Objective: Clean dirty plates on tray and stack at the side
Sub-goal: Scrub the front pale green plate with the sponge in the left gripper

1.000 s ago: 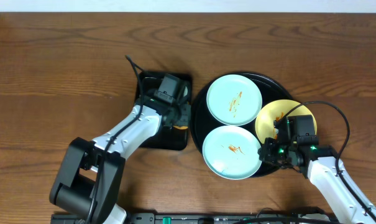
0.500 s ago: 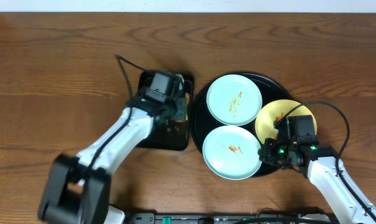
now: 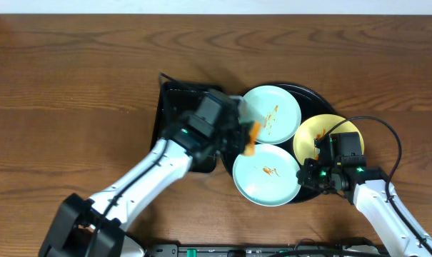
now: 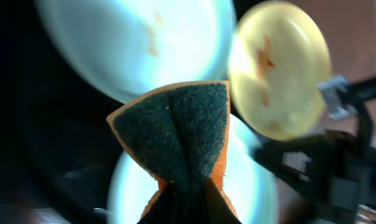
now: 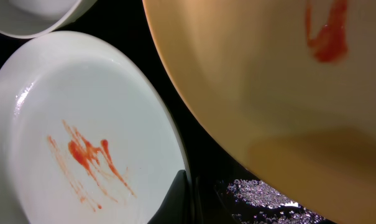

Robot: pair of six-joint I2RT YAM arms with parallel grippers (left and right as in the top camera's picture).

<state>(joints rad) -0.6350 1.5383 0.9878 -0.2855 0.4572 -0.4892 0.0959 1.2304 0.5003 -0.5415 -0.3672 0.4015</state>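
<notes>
- Brown wood table (image 3: 73, 64) holds the shiny round black tray (image 3: 310, 92).
- Two smooth mint plates (image 3: 271, 107) (image 3: 265, 178) and one yellow plate (image 3: 310, 134) lie on it, smeared red.
- Left gripper (image 4: 186, 200) pinches a folded, scratchy sponge (image 4: 178, 124) over them.
- Right gripper (image 3: 306, 175): its fingers are closed.

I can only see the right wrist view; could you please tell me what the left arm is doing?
Observer: The left gripper holds a folded orange sponge, dark green scrub side outward, above the tray.
Operator: Thank you. Which plate is it nearest?
Observer: From overhead, it hangs roughly between the upper mint plate and the lower mint plate, at their left sides.
Operator: Is the upper one dirty?
Observer: Yes, a thin orange-red smear runs across its middle.
</notes>
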